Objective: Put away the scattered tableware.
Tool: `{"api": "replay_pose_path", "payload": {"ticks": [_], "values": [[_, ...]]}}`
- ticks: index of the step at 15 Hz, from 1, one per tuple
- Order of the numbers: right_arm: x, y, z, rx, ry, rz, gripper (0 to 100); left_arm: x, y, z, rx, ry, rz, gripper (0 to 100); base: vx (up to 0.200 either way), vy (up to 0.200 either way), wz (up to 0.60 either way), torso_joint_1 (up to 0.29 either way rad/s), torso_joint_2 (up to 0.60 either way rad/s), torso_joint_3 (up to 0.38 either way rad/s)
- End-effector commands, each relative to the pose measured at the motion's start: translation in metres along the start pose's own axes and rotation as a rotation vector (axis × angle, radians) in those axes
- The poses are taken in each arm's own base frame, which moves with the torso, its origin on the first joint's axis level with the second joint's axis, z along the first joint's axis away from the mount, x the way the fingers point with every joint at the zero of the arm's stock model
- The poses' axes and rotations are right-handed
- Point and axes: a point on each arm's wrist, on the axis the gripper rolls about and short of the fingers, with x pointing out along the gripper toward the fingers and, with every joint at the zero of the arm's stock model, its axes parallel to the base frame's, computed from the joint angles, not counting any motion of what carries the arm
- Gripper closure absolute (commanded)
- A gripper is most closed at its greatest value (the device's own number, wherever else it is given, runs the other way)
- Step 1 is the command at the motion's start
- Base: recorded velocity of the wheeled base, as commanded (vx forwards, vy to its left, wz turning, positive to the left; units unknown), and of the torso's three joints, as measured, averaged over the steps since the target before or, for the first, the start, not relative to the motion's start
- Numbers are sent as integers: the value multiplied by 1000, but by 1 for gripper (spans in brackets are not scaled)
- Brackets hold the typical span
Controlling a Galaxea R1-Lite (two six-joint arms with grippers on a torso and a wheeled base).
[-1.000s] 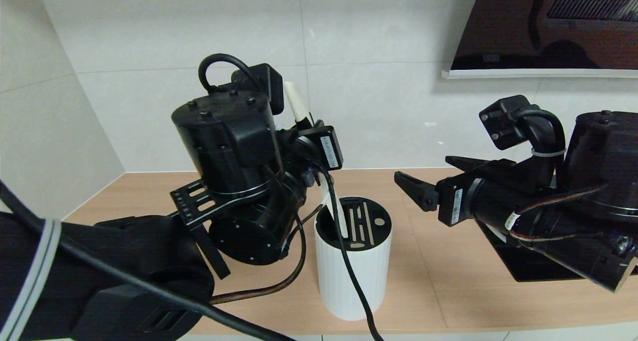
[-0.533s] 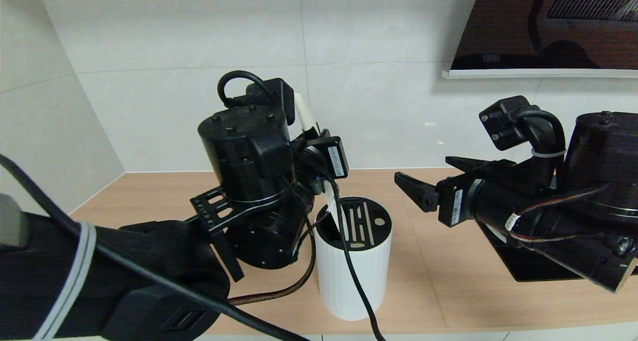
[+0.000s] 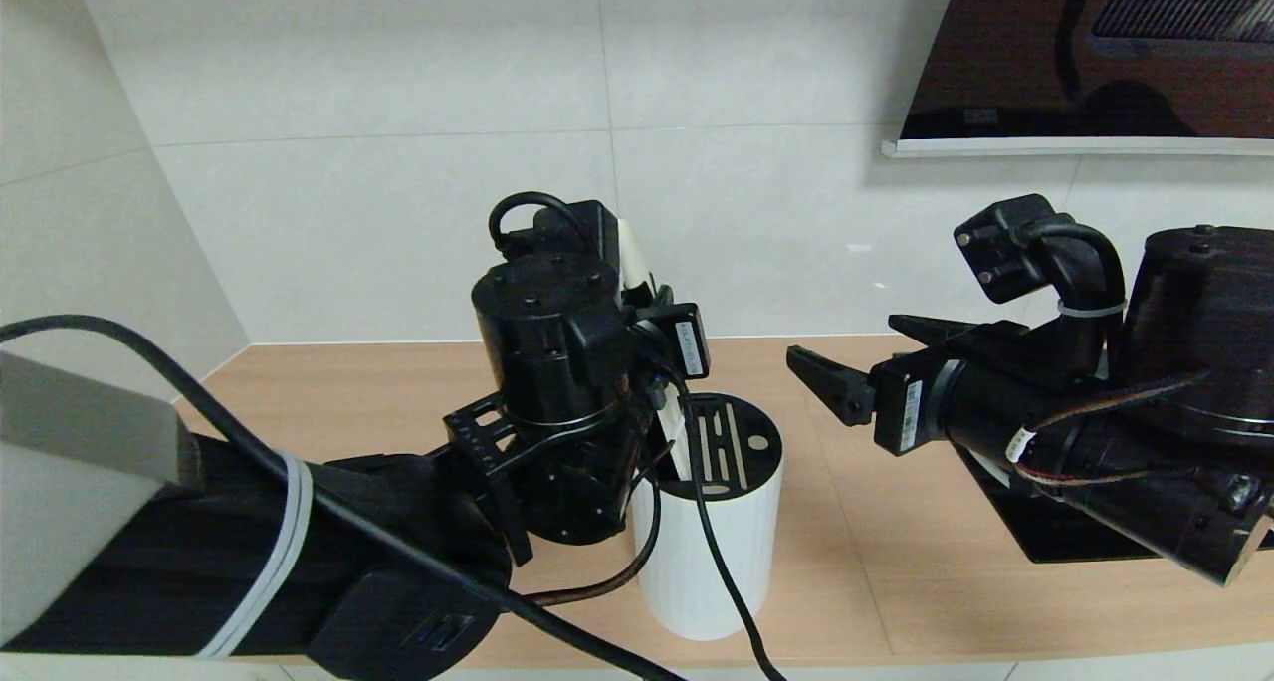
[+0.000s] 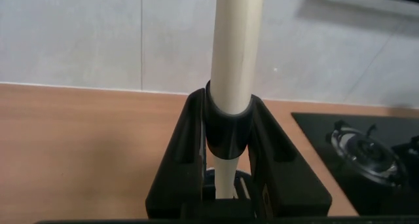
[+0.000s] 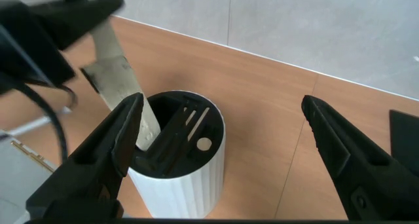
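Rightward comes our left gripper (image 4: 229,129), jaws clamped on the cream utensil (image 4: 237,47); tilted, it could topple the holder (image 3: 712,552). Right gripper (image 3: 846,342) hovers, jaws wide, empty.

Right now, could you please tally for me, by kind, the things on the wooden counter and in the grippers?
White ribbed cylindrical utensil holder with a black slotted top: 1
Cream-handled utensil clamped in the left gripper: 1
Black gas hob: 1
Total: 3
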Motion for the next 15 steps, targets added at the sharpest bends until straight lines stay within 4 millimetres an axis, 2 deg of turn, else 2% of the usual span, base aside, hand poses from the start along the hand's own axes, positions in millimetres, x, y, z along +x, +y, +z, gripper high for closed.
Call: {"api": "replay_pose_path", "payload": {"ticks": [1,4,9,13,15], "values": [[2,1,-2,-2,7,0,0,4,-1,-11,16,20,8,100,0,0,0,0,0,0],[1,0,-1,-1,4,-1,0,7,-1,-19,25,36,13,100,0,0,0,0,0,0],[1,-2,-1,-1,4,-7,0,15,-4,-45,41,83,23,100,0,0,0,0,0,0],[1,-3,0,-1,1,-12,0,19,-4,-55,45,88,22,100,0,0,0,0,0,0],[2,-3,-1,-3,4,-13,0,22,-4,-69,64,110,31,100,0,0,0,0,0,0]]}}
